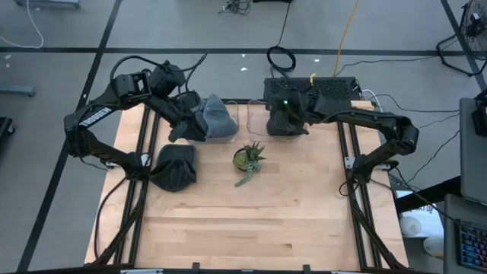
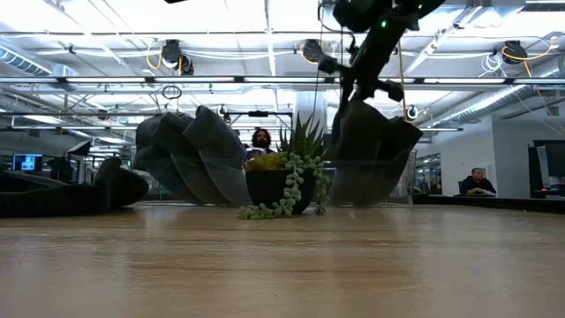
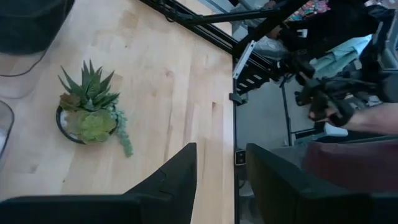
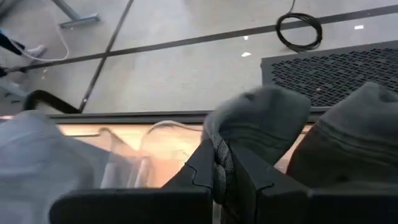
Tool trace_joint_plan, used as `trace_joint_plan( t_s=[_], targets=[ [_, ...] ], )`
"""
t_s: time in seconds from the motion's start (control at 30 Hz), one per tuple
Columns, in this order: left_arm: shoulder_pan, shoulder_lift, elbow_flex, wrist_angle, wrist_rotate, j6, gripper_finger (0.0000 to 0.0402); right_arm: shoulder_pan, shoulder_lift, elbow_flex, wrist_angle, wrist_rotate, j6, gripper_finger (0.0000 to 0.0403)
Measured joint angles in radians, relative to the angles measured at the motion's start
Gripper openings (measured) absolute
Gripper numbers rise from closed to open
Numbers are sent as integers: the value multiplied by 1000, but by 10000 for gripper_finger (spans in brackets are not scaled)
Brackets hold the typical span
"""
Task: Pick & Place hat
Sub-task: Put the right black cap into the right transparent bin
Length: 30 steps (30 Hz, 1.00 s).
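My right gripper point(image 1: 283, 114) is shut on a dark grey knit hat point(image 2: 371, 146) at the table's far side, over a clear stand point(image 2: 366, 185). A lighter grey hat point(image 1: 213, 118) sits on a second clear stand point(image 1: 230, 122) to its left. My left gripper point(image 3: 222, 168) is open and empty, next to the lighter hat's left side point(image 1: 183, 125). Another dark hat point(image 1: 175, 167) lies flat on the table's left part. A small potted succulent point(image 1: 249, 158) stands mid-table. My right gripper pinches a bunched fold of the dark hat's ribbed edge point(image 4: 221, 163) between its two fingers, coming from above. The hat hangs below the fingers point(image 2: 353, 84); its lower part reaches the clear stand, and I cannot tell whether it rests on it.
Black rails point(image 1: 141, 175) run along the table's left and right sides. A black mesh box point(image 1: 312, 90) sits behind the far edge. The near half of the wooden table point(image 1: 251, 228) is bare wood. People sit in the room beyond the table point(image 2: 260, 140).
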Motion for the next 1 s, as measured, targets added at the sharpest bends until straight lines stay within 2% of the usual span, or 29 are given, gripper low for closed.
trace_joint_plan(
  t_s=[0.3, 0.53, 0.67, 0.73, 0.8, 1.0],
  targets=[
    [0, 0, 0, -8, 25, 0, 145, -3, -48, -129, 46, -1, 64, 13],
    [0, 0, 0, -8, 25, -24, 145, 3, -99, -138, -36, 49, 14, 13],
    [0, 0, 0, -20, 26, -49, 145, -13, -99, -140, -138, 31, 18, 13],
    [0, 0, 0, -25, 26, -42, 145, -13, -99, -140, -128, 25, 21, 13],
    [0, 0, 0, -25, 27, -24, 145, -13, -102, -139, -91, 22, -20, 27],
    [0, 0, 0, -33, 27, -15, 145, -17, -130, -139, -12, -5, -187, 113]
  ],
)
